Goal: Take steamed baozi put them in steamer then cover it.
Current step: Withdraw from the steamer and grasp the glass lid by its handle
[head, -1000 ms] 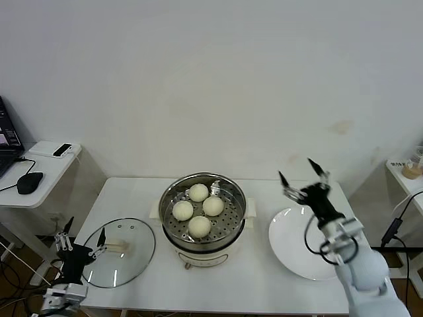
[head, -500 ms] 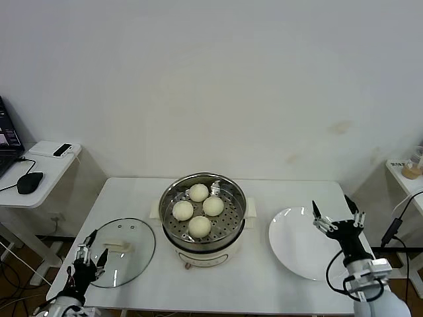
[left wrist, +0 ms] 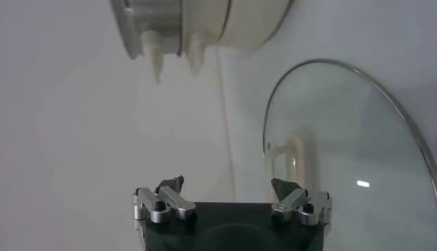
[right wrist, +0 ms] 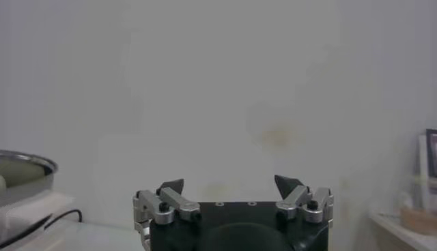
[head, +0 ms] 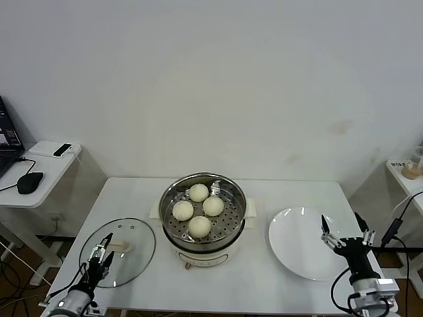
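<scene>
Fingers spread on left gripper [head: 103,250] and right gripper [head: 345,232]; I count four steamed baozi [head: 199,226] at steamer [head: 203,209] centre, head view only; cover [head: 117,251] at 8 o'clock.

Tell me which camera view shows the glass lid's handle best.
The left wrist view: the cover fills much of it, its cream handle large, just beyond the open left gripper. The head view shows the whole cover with the handle small. The right wrist view shows none of it.
</scene>
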Tool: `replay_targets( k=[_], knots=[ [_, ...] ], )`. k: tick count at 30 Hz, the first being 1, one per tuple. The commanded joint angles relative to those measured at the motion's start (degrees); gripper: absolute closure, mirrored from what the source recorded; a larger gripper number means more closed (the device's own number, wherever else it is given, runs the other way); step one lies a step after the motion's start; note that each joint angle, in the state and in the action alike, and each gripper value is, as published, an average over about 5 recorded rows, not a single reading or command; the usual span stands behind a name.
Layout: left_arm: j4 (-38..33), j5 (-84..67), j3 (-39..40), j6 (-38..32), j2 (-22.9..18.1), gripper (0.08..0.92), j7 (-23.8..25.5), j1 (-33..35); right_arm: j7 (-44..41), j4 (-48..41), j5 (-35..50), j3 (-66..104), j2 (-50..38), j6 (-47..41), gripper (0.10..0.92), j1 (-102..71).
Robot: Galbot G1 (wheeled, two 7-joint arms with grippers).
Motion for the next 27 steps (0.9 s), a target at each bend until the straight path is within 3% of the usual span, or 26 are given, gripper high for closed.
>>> replay_targets(
  k=[1, 8, 17, 20, 27],
  knots=[
    [8.5, 3.6, 4.3, -0.5, 0.7, 0.177, 0.0, -9.6, 0.0, 0.7, -0.4, 1.0, 1.6, 0.3, 0.203, -2.0],
    [11.9, 3.2, 5.9, -0.4, 0.9, 0.177, -0.2, -14.8, -0.1, 0.9, -0.7, 1.2, 2.1, 0.5, 0.203, -2.8],
    [15.1, 2.6, 6.4, -0.2, 0.6, 0.177, 0.1, -16.7, -0.2, 1.2, -0.6, 1.2, 2.0, 0.5, 0.203, -3.1],
    [15.5, 2.1, 6.1, -0.2, 0.5, 0.23, 0.1, -16.6, -0.2, 1.3, -0.5, 1.1, 1.9, 0.3, 0.203, -3.1],
    [14.3, -0.5, 5.6, -0.4, 0.2, 0.441, -0.5, -15.6, -0.3, 1.2, -0.1, 0.8, 1.5, -0.4, 0.203, -2.6]
  ],
)
